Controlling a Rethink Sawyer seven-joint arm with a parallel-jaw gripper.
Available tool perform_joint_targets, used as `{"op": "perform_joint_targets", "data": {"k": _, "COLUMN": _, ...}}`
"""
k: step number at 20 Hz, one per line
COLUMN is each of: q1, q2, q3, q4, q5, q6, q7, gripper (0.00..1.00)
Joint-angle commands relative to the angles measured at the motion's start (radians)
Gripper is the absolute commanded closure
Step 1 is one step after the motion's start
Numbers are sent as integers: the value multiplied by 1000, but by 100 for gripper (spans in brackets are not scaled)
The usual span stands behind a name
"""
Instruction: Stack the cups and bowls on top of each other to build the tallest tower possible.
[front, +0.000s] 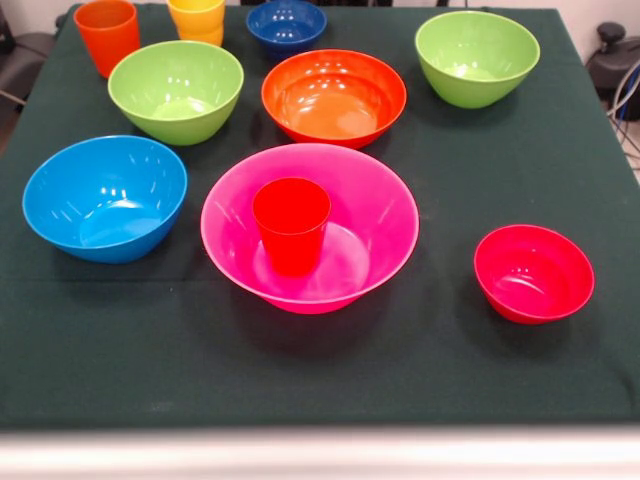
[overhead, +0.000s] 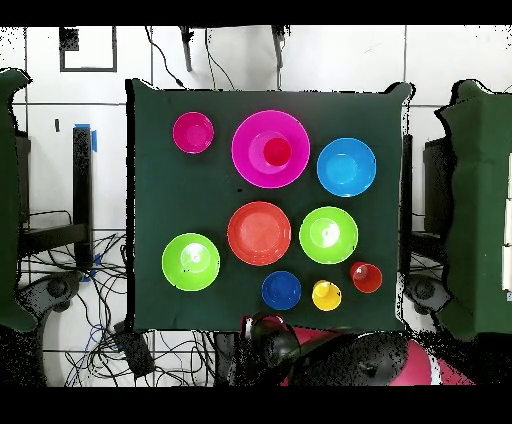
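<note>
Jaws: I cannot see them in either view, so whether they are apart or together I cannot tell.
Bench (front: 90, 350): flat, draped in dark green cloth.
Pink bowl (front: 375, 200): widest, glossy plastic, round, flared; it sits mid-bench nearest my front camera.
Red cup (front: 291, 226): smooth, tapered, no handle, upright inside the pink bowl.
Blue bowl (front: 105, 197): deep, shiny, just beside the pink bowl.
Small red bowl (front: 533, 272): glossy, on the pink bowl's other side.
Orange bowl (front: 334, 97): shallow, between two lime green bowls (front: 176, 91).
Far row: orange cup (front: 107, 35), yellow cup (front: 197, 20), small dark blue bowl (front: 286, 25).
</note>
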Motion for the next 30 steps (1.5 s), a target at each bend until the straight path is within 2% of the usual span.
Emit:
{"op": "perform_joint_targets", "data": {"k": 1, "q1": 40, "q2": -1, "q3": 75, "q4": -71, "q5": -21, "q6": -57, "q7": 136, "gripper": 100}}
{"op": "perform_joint_targets", "data": {"k": 11, "q1": 40, "q2": -15, "q3": 80, "q4": -67, "q5": -14, "q6": -43, "q7": 138, "gripper": 100}}
{"op": "perform_joint_targets", "data": {"k": 12, "q1": 41, "q2": -15, "q3": 80, "q4": -67, "q5": -16, "q6": -45, "q7": 137, "gripper": 0}}
{"op": "perform_joint_targets", "data": {"k": 30, "q1": 36, "q2": -9, "q3": 79, "q4": -70, "q5": -22, "q6": -57, "q7": 138, "gripper": 0}}
